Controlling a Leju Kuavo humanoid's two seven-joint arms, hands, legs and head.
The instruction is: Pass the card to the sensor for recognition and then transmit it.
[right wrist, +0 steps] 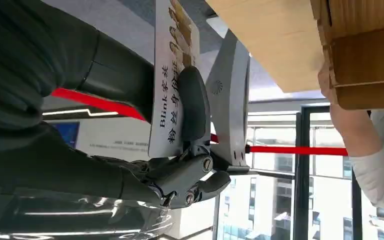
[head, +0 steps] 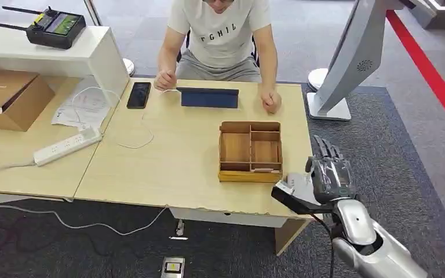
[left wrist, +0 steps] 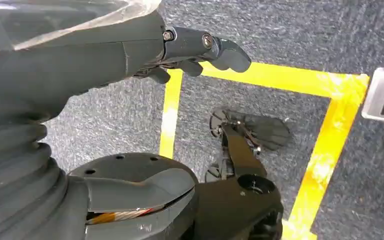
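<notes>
Silver arm shell [head: 364,234], black cable alongside; dark grey robot hand [head: 329,174], ribbed grey wrist cover [left wrist: 15,165], visible screws.

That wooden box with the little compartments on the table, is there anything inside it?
The wooden box looks mostly empty: bare wood in its compartments. A thin pale strip lies along its near edge. The near wall hides the floor just behind it.

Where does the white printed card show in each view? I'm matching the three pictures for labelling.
Head view: the white printed card lies at the lower right, held in the right hand off the table's corner.
Left wrist view: not in it.
Right wrist view: upper middle, the card pinched under the grey thumb.
Shared landmark: the wooden compartment tray, at the right wrist view's upper right edge.
</notes>
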